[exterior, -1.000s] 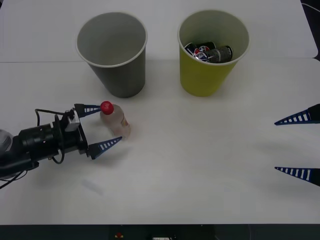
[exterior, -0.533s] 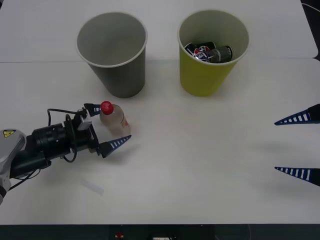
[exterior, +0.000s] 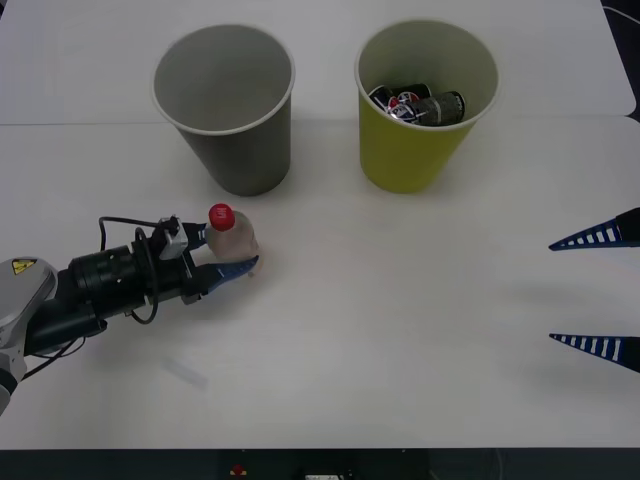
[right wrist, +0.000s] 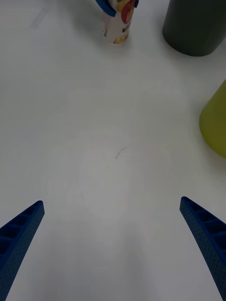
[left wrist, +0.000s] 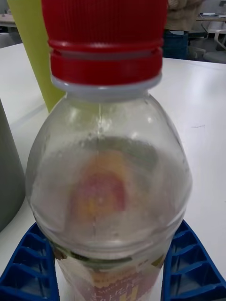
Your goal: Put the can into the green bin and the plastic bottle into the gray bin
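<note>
Clear plastic bottle (exterior: 233, 240) with red cap, upright on the white table (exterior: 400, 300), long axis vertical, just at 6 o'clock of the gray bin (exterior: 228, 105). Pinched low on the body by the left gripper (exterior: 222, 254), blue fingers (left wrist: 188, 270) narrowed onto both sides. Green bin (exterior: 425, 100) at 2 o'clock, cans already inside. Right gripper (exterior: 597, 290) parked wide at 3 o'clock, well apart. Next, probably: lift straight, carry toward 12.

You are looking at an office or lab workroom. A plain white table (exterior: 400, 330) carries the setup, with a seam running across it toward the far edge. Beyond the far edge, the left wrist view shows desks (left wrist: 214, 21) and a standing person (left wrist: 183, 23).
</note>
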`<action>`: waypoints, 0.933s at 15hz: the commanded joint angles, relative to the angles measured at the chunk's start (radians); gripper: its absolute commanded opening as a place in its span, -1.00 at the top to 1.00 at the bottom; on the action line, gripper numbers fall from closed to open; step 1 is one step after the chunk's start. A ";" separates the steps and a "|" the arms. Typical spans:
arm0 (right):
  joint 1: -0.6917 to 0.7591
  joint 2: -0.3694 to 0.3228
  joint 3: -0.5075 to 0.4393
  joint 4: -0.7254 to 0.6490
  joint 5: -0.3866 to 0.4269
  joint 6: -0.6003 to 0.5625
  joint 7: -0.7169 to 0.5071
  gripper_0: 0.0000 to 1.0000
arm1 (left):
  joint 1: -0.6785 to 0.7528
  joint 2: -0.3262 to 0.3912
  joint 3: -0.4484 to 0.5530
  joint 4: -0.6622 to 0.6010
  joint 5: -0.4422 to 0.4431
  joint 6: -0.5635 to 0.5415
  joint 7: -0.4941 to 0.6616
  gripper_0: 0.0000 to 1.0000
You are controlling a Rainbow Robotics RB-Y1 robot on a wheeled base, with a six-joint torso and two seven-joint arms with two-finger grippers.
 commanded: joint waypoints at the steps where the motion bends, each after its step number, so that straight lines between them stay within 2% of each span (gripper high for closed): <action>1: 0.000 0.000 0.000 0.000 0.000 0.000 0.000 -1.00 | 0.000 0.000 0.001 0.000 0.000 -0.002 0.009 1.00; 5: 0.000 0.000 0.000 0.000 0.000 0.000 0.000 -1.00 | 0.031 0.015 0.008 -0.045 0.000 -0.005 0.054 1.00; 7: 0.000 0.000 0.000 0.000 0.000 0.000 0.000 -1.00 | 0.087 0.035 0.039 -0.137 -0.031 -0.005 0.149 1.00; 9: 0.000 0.000 0.000 0.000 0.000 0.000 0.000 -1.00 | 0.170 0.041 0.107 -0.293 -0.115 -0.012 0.275 1.00; 14: 0.000 0.000 0.000 0.000 0.000 0.000 0.000 -1.00 | 0.265 0.052 0.179 -0.554 -0.272 -0.011 0.572 1.00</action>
